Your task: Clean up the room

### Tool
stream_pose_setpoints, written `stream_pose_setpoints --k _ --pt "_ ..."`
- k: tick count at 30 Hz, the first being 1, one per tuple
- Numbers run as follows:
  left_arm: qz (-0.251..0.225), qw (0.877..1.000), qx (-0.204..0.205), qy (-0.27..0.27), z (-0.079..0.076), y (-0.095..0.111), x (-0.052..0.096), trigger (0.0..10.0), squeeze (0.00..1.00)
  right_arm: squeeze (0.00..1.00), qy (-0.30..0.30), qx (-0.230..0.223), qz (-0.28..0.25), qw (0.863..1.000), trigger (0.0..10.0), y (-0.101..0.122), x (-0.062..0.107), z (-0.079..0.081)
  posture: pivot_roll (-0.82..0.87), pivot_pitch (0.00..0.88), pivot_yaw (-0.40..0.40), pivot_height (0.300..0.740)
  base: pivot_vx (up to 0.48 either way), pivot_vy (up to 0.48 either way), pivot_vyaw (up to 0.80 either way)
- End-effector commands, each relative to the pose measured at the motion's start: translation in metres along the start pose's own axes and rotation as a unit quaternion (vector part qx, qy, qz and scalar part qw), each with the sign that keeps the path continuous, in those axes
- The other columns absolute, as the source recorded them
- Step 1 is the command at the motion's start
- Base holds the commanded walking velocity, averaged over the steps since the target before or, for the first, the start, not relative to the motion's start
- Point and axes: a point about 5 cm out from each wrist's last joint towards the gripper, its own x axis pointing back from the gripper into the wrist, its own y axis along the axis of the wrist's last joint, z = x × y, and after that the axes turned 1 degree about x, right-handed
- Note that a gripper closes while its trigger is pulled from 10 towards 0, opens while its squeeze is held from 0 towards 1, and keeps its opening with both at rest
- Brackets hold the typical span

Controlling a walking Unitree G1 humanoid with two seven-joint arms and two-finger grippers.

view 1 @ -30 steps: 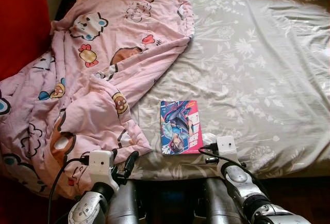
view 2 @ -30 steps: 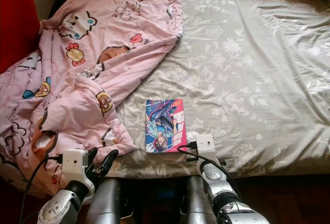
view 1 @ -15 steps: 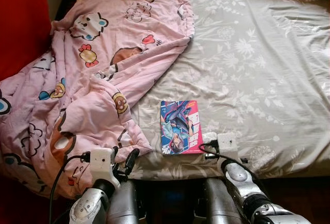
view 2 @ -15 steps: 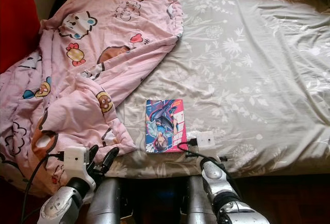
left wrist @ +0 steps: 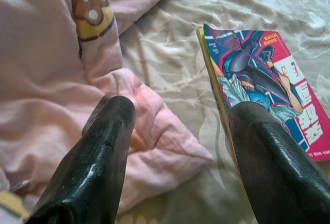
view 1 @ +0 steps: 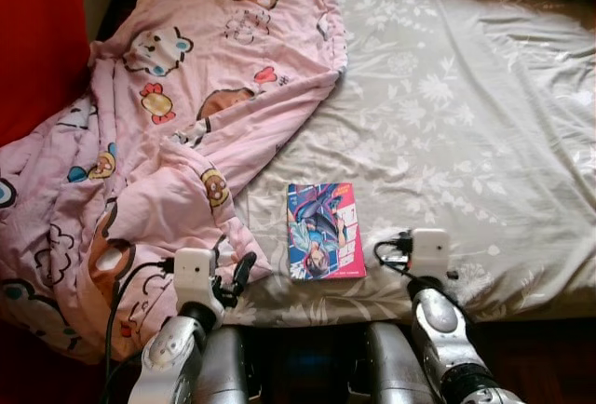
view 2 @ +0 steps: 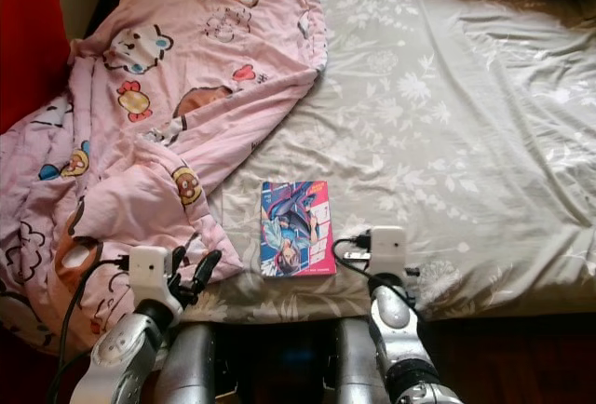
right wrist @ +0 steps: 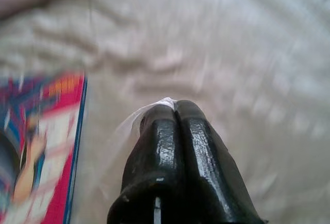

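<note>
On the bed [view 1: 484, 143], your released left claw [left wrist: 175, 146] nears the book [view 1: 326, 230]; thin, light, so pinch its spine; right claw [right wrist: 175, 111] clenched on a clear scrap.

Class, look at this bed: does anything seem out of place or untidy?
Yes. A pink blanket lies crumpled on the bed's left side, spilling over the edge, and a comic book lies loose on the grey sheet near the front edge.

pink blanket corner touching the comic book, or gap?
Apart. The left wrist view shows a strip of bare grey sheet between the pink blanket corner and the comic book edge; the left eye view agrees.
</note>
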Motion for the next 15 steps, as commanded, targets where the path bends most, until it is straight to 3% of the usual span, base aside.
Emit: stream_pose_setpoints --k 1,7,8,9,15 --pt "0.01 1.0 -0.001 0.013 0.006 -0.007 0.0 10.0 0.0 0.0 0.021 0.002 -0.016 1.0 0.0 0.001 0.006 0.01 -0.04 0.153 -0.015 0.631 0.0 0.0 0.0" --pt "0.012 1.0 -0.004 0.023 0.013 -0.011 -0.008 10.0 0.0 0.0 0.031 -0.024 -0.041 0.998 0.0 0.01 0.011 0.014 -0.07 0.115 -0.015 0.631 0.0 0.0 0.0" --pt "0.016 1.0 -0.006 0.026 0.015 -0.014 -0.008 10.0 0.0 0.0 0.044 -0.029 -0.031 0.998 7.5 0.007 0.013 0.016 -0.07 0.111 -0.015 0.631 0.0 0.0 0.0" --pt "0.02 0.999 -0.006 0.029 0.017 -0.017 -0.009 10.0 0.0 0.0 0.055 -0.028 -0.023 0.998 10.0 0.004 0.014 0.019 -0.08 0.097 -0.015 0.631 0.0 0.0 0.0" --pt "0.032 0.999 -0.014 0.038 0.022 -0.022 -0.016 10.0 0.0 0.0 0.05 -0.035 -0.006 0.998 10.0 -0.005 0.018 0.017 -0.08 0.074 -0.01 0.631 0.0 0.0 0.0"
